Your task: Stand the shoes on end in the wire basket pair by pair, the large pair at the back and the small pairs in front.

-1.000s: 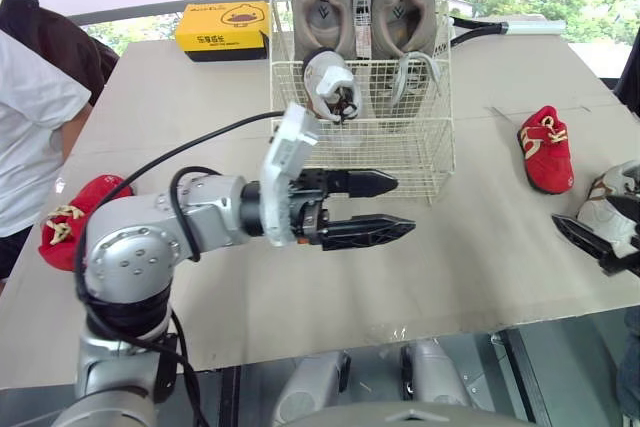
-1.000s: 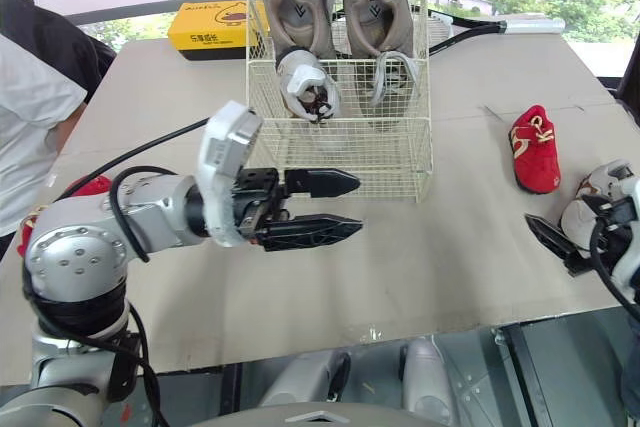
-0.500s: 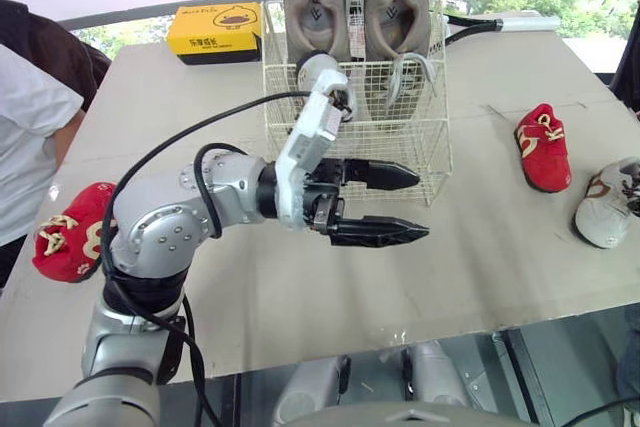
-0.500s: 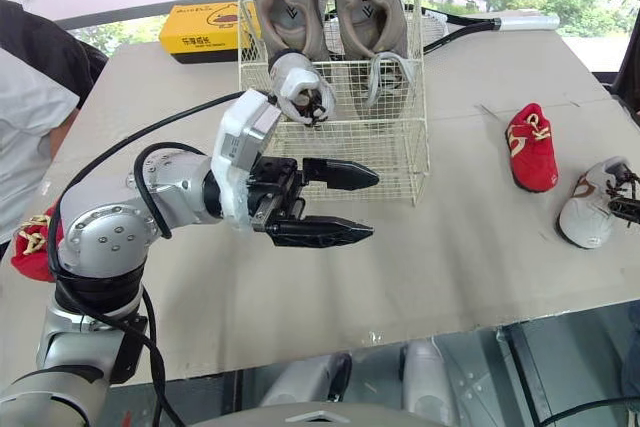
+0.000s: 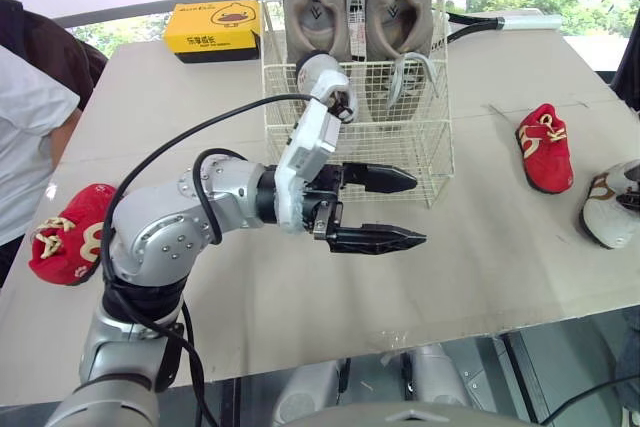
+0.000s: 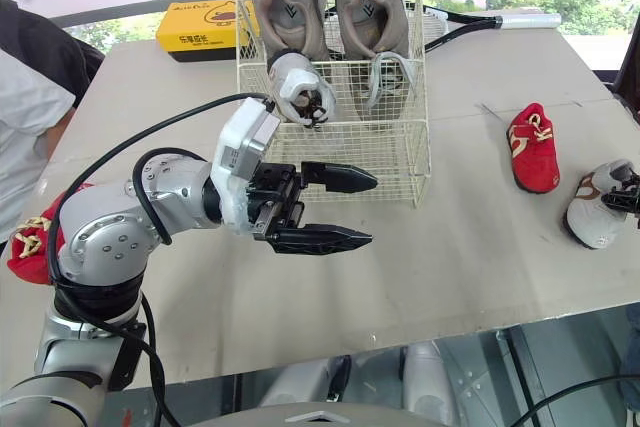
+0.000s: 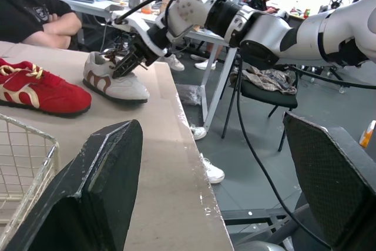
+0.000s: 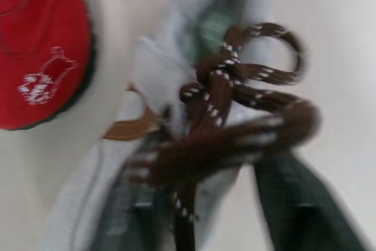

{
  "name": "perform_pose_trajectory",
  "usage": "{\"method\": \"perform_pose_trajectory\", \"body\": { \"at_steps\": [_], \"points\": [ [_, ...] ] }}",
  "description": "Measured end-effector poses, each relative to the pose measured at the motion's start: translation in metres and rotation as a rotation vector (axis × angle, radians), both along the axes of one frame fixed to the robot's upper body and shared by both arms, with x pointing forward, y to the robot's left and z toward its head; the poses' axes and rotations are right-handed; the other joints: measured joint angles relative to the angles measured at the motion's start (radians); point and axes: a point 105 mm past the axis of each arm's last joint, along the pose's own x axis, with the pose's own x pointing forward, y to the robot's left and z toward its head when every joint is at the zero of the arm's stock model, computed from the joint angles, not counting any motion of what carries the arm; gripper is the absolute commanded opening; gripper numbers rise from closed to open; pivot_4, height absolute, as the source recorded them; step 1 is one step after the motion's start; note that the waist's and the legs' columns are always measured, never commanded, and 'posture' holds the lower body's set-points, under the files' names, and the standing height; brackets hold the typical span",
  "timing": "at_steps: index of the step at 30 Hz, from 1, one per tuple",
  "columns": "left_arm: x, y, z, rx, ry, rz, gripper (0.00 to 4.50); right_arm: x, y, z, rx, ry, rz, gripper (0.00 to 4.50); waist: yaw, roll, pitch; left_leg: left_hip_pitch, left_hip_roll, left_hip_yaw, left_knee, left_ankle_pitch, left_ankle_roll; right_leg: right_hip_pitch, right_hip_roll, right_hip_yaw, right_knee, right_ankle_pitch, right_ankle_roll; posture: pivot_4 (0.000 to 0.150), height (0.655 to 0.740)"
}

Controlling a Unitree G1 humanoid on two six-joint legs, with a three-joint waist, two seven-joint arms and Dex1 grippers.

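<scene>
Legible text on the yellow box [image 5: 213, 26]

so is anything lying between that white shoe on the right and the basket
Yes: the red shoe lies on the table between the white shoe and the wire basket. The left gripper, open, hovers before the basket's front.
</scene>
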Motion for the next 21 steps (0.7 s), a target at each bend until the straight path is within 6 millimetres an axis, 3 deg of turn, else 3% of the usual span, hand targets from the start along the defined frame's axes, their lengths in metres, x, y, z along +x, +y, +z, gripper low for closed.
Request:
{"method": "perform_pose_trajectory", "body": {
  "at_steps": [2, 7, 9, 11, 13, 14, 15, 17, 18, 19, 21],
  "points": [
    [0.0, 0.001, 0.0, 0.003, 0.0, 0.003, 4.13, 0.001, 0.0, 0.001, -0.013, -0.008, 0.021, 0.03, 0.001, 0.0, 0.0, 0.0, 0.0, 0.0, 0.001, 0.0, 0.0, 0.0, 0.0, 0.0, 0.0, 0.001, 0.001, 0.15, 0.74],
    [0.0, 0.0, 0.0, 0.003, 0.001, -0.004, 4.13, -0.013, -0.003, 0.002, -0.006, -0.041, 0.024, 0.03, 0.005, 0.0, 0.0, -0.001, 0.0, -0.002, 0.0, 0.0, 0.0, 0.0, 0.0, -0.001, 0.0, 0.001, 0.001, 0.15, 0.74],
    [0.001, 0.001, 0.001, 0.004, 0.005, -0.006, 4.13, -0.024, -0.003, 0.01, 0.014, -0.098, -0.004, 0.03, 0.006, 0.001, 0.0, -0.002, 0.0, -0.002, 0.0, 0.0, 0.0, -0.002, 0.0, -0.001, 0.0, 0.001, 0.001, 0.15, 0.74],
    [0.002, 0.002, 0.001, 0.005, 0.014, -0.007, 4.13, -0.029, 0.008, 0.032, 0.034, -0.227, 0.009, 0.03, 0.001, 0.001, 0.0, -0.003, 0.0, -0.002, 0.0, 0.0, 0.0, -0.004, 0.001, 0.0, 0.0, 0.001, 0.001, 0.15, 0.74],
    [0.004, 0.003, 0.001, 0.002, 0.024, -0.004, 4.13, -0.035, 0.035, 0.076, 0.023, -0.434, 0.088, 0.03, -0.008, 0.004, -0.001, -0.001, 0.0, -0.002, 0.0, 0.0, 0.0, -0.004, 0.003, 0.005, 0.001, 0.001, 0.001, 0.15, 0.74],
    [0.004, 0.003, 0.001, 0.002, 0.025, -0.004, 4.13, -0.037, 0.042, 0.088, 0.009, -0.483, 0.112, 0.03, -0.011, 0.004, -0.001, -0.001, 0.0, -0.001, 0.0, 0.0, 0.0, -0.004, 0.003, 0.005, 0.001, 0.001, 0.001, 0.15, 0.74],
    [0.005, 0.004, 0.003, -0.011, 0.034, 0.003, 4.13, -0.038, 0.064, 0.118, 0.016, -0.627, 0.16, 0.03, -0.018, 0.004, -0.001, 0.001, 0.001, -0.001, -0.001, 0.0, 0.0, -0.003, 0.004, 0.006, 0.001, 0.001, 0.001, 0.15, 0.74],
    [0.007, 0.003, 0.007, -0.039, 0.032, 0.027, 4.13, -0.04, 0.102, 0.156, 0.022, -0.835, 0.269, 0.03, -0.026, 0.004, -0.001, 0.002, 0.002, -0.001, -0.001, 0.0, 0.0, -0.003, 0.006, 0.006, 0.001, 0.004, -0.001, 0.15, 0.74],
    [0.011, 0.005, 0.011, -0.071, 0.025, 0.071, 4.13, -0.04, 0.14, 0.179, 0.028, -0.996, 0.364, 0.03, -0.03, 0.003, -0.001, 0.004, 0.004, -0.001, -0.001, 0.0, 0.0, -0.002, 0.007, 0.007, 0.001, 0.005, -0.001, 0.15, 0.74],
    [0.012, 0.004, 0.013, -0.079, 0.022, 0.084, 4.13, -0.041, 0.152, 0.184, 0.031, -1.036, 0.395, 0.03, -0.03, 0.002, -0.001, 0.004, 0.004, -0.001, -0.001, 0.0, 0.0, -0.002, 0.008, 0.007, 0.001, 0.005, -0.002, 0.15, 0.74],
    [0.018, 0.011, 0.017, -0.14, 0.011, 0.155, 4.13, -0.033, 0.199, 0.193, 0.123, -1.126, 0.511, 0.03, -0.032, 0.002, -0.002, 0.004, 0.005, 0.0, -0.001, 0.0, 0.0, -0.003, 0.009, 0.008, 0.001, 0.006, -0.002, 0.15, 0.74]
  ]
}}
